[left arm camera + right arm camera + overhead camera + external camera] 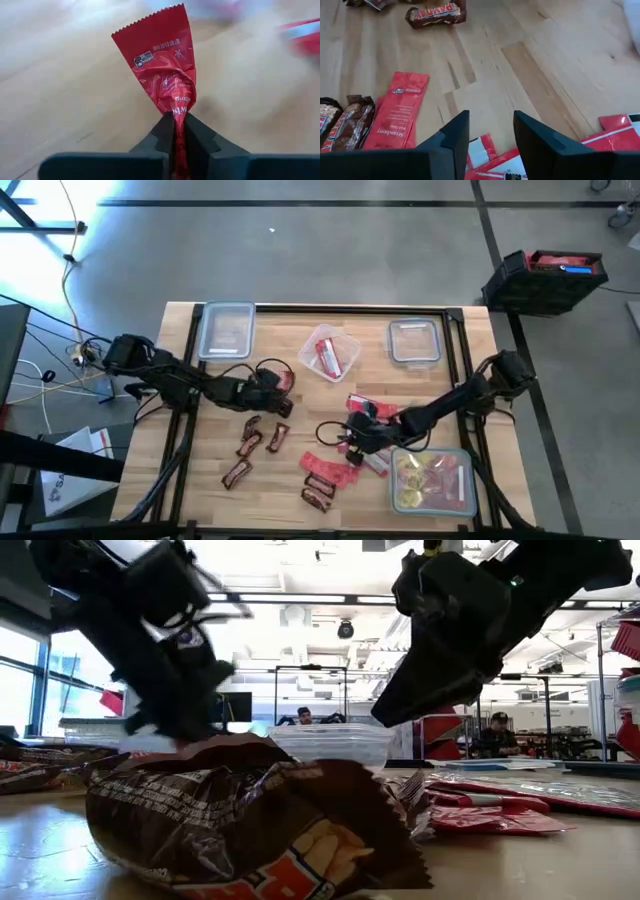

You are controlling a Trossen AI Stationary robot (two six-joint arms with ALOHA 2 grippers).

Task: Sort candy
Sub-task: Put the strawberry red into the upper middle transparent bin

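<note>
overhead, table-level and two close wrist views, all sharing the table (200, 480)

We see three containers (226, 330) along the far edge, a fourth (433, 481) at the near right, and candy (325, 470) scattered between them

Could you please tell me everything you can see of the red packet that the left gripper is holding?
The red packet is a flat, glossy wrapper, like foil or plastic, with a zigzag-cut end, small white print and a white logo. The left gripper is shut on its lower end, which is crumpled and pinched between the two dark fingers; the free end stands up past them, over the wooden table. From above, it shows red at the gripper's tip, left of centre.
</note>
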